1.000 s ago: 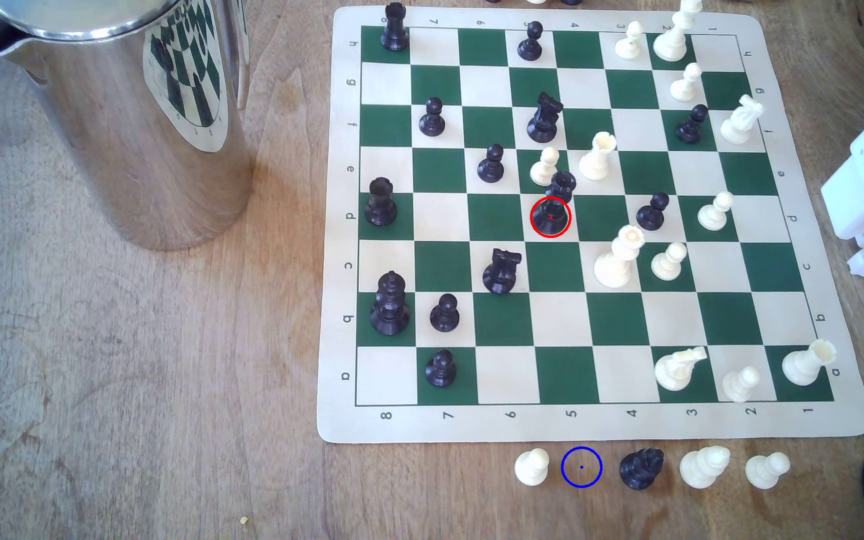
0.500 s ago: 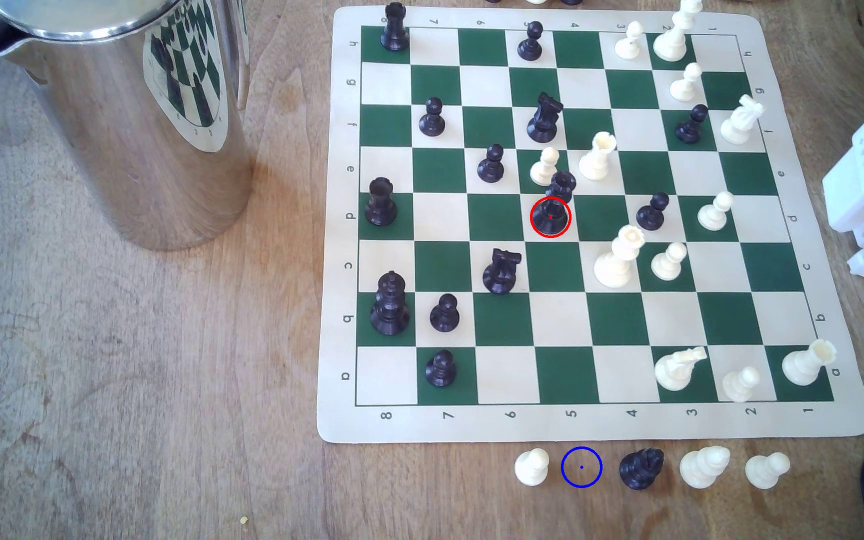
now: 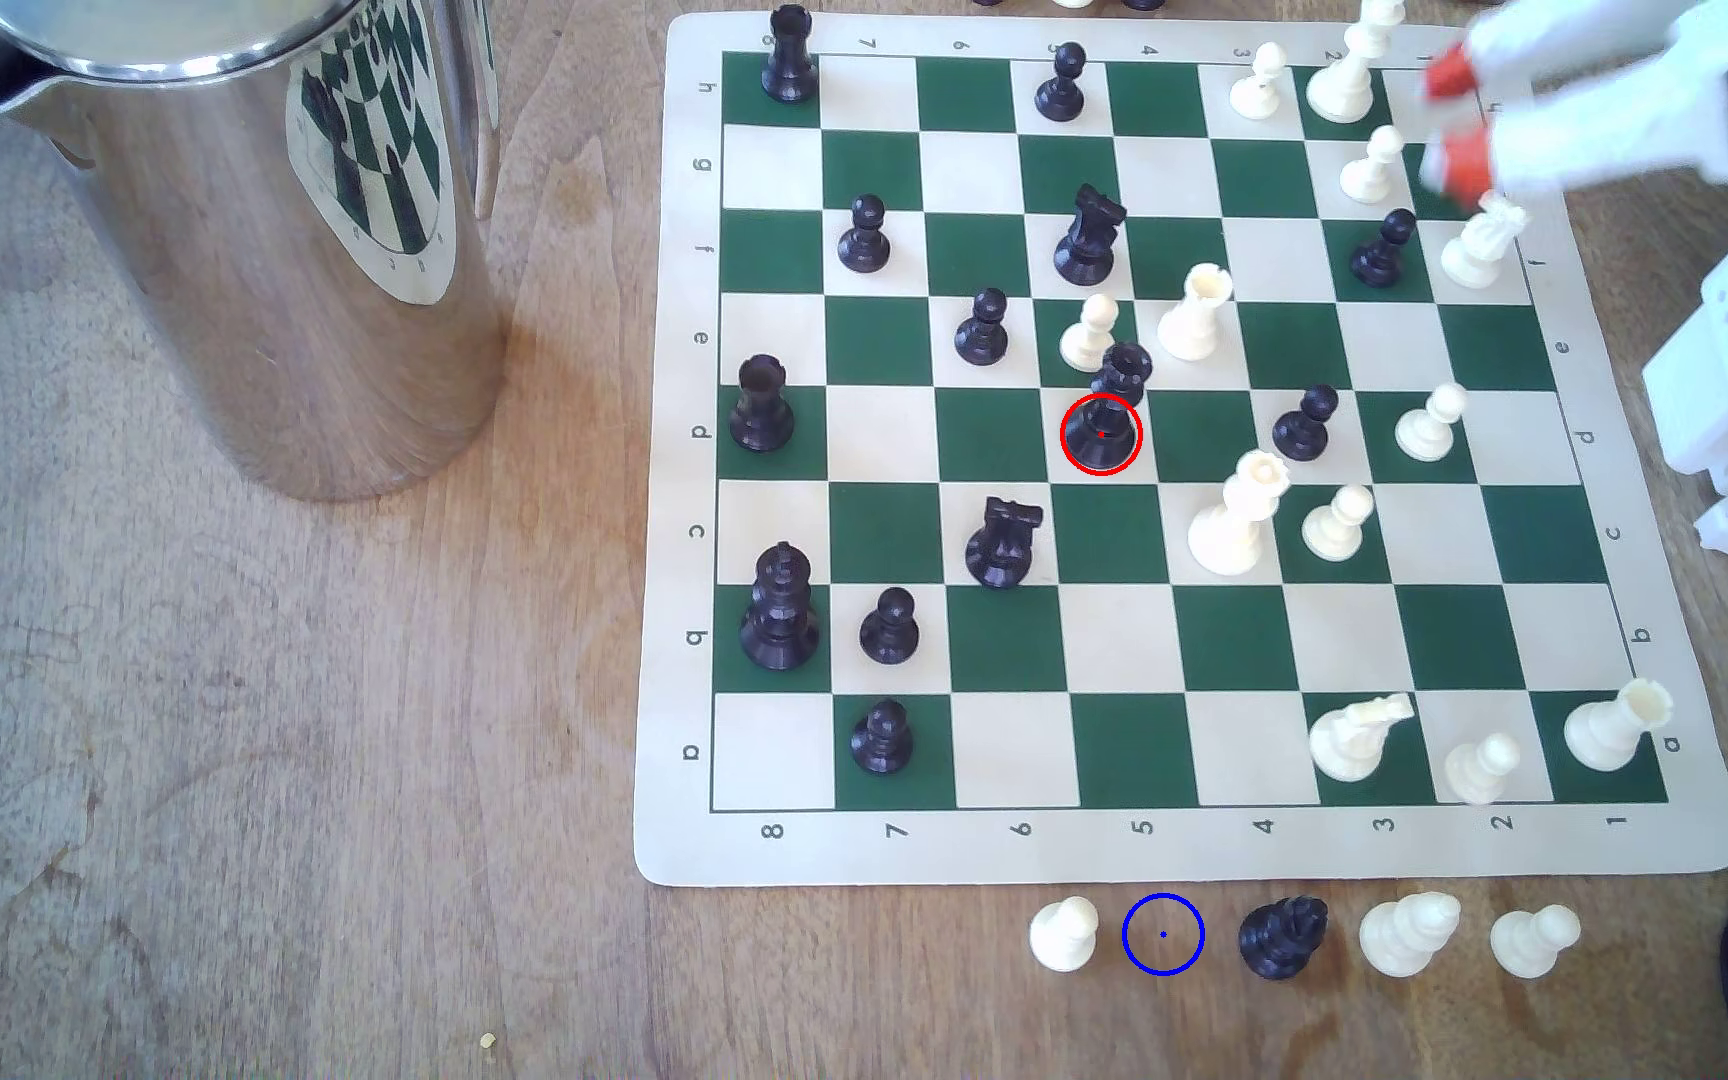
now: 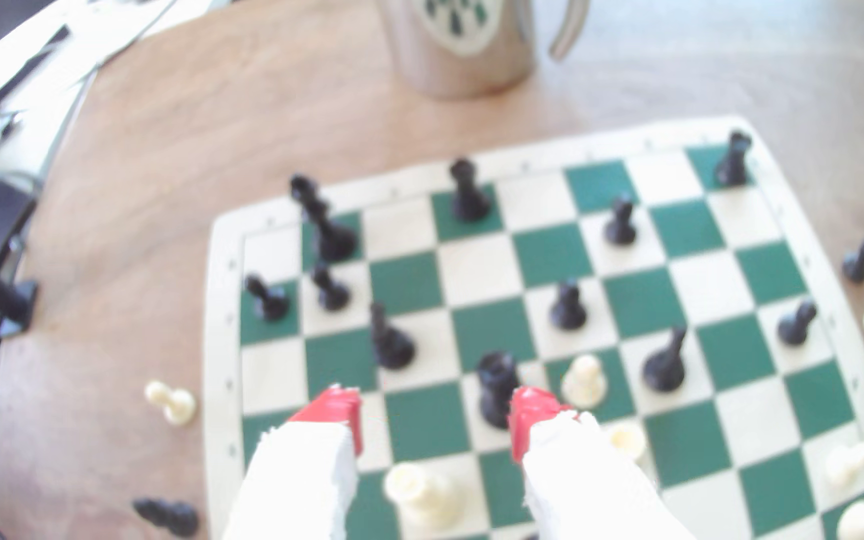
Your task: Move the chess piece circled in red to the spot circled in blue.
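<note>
Red-tipped and white-bodied, the gripper (image 3: 1452, 119) hangs over the far right corner of the chessboard (image 3: 678, 519) in the exterior view, its two fingers partly open with nothing between them — motion blur softens its outline. In the wrist view the gripper (image 4: 435, 415) shows the same gap, board squares visible between the red tips.

The chess piece circled in red (image 3: 1107, 410) stands upright near the middle of the board, its base on a cream square, well apart from the gripper. A white pawn (image 3: 1088, 332) stands just beyond it on the far side, and a white queen (image 3: 1234, 514) stands nearer and to the exterior view's right. In the wrist view the same black piece (image 4: 496, 387) appears just beside one red fingertip, though that view is blurred.

The spot circled in blue (image 3: 1162, 934) lies on bare wood off the board's near edge — between a white pawn (image 3: 1062, 933) on its left and a black piece (image 3: 1281, 938) on its right in the exterior view. A shiny metal pitcher (image 3: 247, 228) stands on the table at the far left.
</note>
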Controlling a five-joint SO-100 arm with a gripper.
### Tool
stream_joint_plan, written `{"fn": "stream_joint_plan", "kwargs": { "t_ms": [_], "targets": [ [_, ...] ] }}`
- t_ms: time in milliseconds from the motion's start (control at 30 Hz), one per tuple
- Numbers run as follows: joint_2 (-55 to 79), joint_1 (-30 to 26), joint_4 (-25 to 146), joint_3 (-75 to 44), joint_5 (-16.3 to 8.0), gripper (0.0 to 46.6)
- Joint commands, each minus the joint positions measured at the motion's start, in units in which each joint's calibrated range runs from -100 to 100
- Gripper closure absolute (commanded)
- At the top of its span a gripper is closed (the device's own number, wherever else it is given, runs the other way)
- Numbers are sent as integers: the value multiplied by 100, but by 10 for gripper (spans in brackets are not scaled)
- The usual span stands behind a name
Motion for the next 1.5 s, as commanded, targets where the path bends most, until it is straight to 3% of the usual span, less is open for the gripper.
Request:
{"fn": "stream_joint_plan", "kwargs": {
  "t_ms": [0, 167, 267, 633, 1100, 1467],
  "targets": [
    [745, -323, 213, -770, -396, 286],
    [1577, -410, 311, -1323, -576, 301],
    [2358, -308, 360, -1804, -581, 331],
    [4004, -214, 450, -2565, -635, 347],
    [5015, -144, -164, -2556, -581, 301],
    [5312, -81, -221, -2592, -513, 311]
  ]
}}
